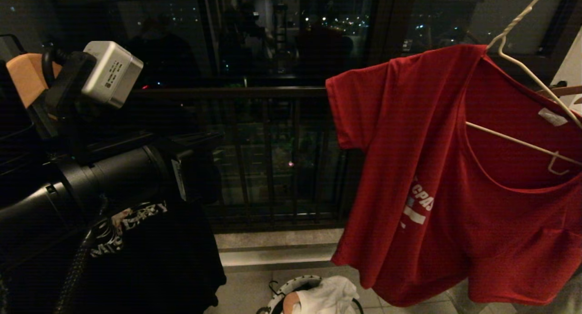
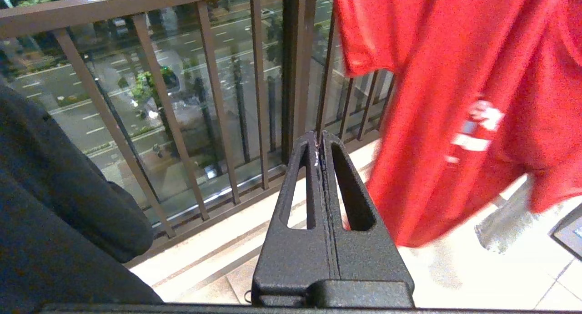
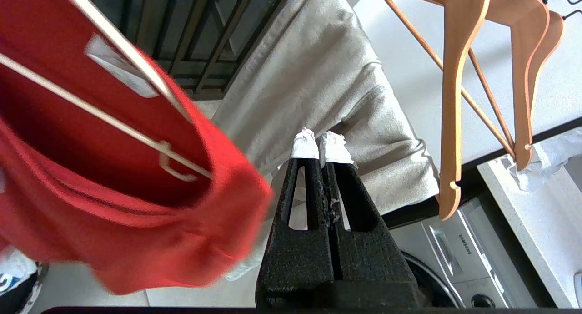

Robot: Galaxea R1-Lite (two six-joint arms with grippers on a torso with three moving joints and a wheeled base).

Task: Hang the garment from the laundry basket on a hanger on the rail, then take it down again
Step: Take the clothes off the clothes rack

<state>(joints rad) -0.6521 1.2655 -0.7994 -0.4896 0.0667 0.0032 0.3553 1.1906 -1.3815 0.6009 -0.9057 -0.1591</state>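
Right gripper (image 3: 320, 145) clenched empty beside garment (image 1: 436, 182) | garment on hanger (image 1: 523, 68) | left gripper (image 2: 319, 143) clenched, idle | next: likely regrasp for take-down.

head view is really dim, night outside, only small city lights glinting through the dark window (image 1: 273, 27). the red t-shirt (image 1: 436, 177) is the one thing that reads clearly there. both wrist views are much brighter but grainy. the shirt smears with motion blur in them, worst along its lower edge, and the pale floor (image 3: 409, 54) looks blown out in the left one.
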